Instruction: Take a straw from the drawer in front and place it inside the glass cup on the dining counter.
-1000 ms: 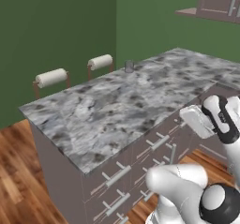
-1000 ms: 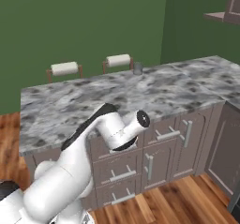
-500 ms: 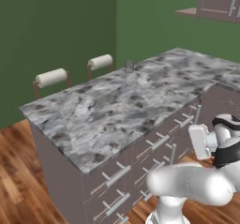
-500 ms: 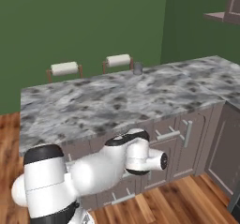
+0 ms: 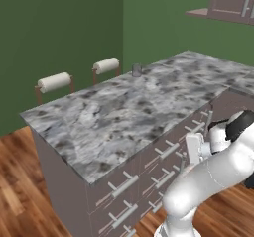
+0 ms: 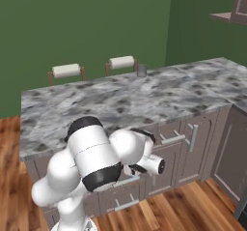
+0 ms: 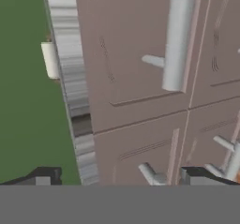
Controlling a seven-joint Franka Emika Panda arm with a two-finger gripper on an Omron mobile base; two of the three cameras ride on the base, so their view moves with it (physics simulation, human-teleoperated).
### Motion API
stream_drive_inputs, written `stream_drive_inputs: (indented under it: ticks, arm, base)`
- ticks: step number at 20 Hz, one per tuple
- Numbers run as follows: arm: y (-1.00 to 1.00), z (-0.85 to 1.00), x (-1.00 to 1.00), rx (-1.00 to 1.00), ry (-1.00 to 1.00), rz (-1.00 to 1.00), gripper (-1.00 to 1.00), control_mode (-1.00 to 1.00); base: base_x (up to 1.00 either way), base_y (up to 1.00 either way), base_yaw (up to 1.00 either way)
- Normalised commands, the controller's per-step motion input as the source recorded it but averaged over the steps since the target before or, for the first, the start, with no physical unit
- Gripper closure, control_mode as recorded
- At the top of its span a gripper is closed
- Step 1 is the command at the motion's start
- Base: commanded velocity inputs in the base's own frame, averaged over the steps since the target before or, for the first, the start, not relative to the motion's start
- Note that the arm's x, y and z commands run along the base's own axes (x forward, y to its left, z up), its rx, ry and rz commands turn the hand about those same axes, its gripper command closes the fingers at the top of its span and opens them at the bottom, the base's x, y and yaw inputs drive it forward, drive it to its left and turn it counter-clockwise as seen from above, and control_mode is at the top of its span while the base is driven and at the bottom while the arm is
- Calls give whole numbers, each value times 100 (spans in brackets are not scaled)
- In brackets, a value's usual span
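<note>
The gripper [image 7: 117, 174] stands wide open and empty, its two dark fingertips [image 7: 43, 175] spread far apart and facing the closed fronts of the dining counter [image 5: 124, 107] at close range. Between the tips lies a taupe panel; a silver bar handle [image 7: 178, 35] sits just above them on the drawer [image 7: 140, 49], which is shut, so no straw can be seen.

A second ago the hand was raised near the level of the stone top; half a second ago it had dropped beside the cabinet fronts; now the arm [image 6: 96, 157] is folded low against the counter's face — a descent that brings the hand to handle height. The base has not driven: the counter sits in the same place in both base views.

This reads as the approach to opening the drawer, the first step of the task; the handle is not yet grasped.

The glass cup [image 5: 137, 70] stands upright on the far edge of the counter top, near the stool backs [image 5: 106, 65] — well apart from the hand.
</note>
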Motion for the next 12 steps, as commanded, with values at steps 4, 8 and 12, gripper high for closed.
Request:
stream_drive_inputs:
  ticks: [4,8,12]
  arm:
    - [-5,-58,35,16,0,1,-100,-100]
    - [0,-32,51,10,0,0,-100,-100]
    - [0,-42,50,8,0,0,-100,-100]
  base:
    - [0,0,0]
    - [0,0,0]
    - [0,0,0]
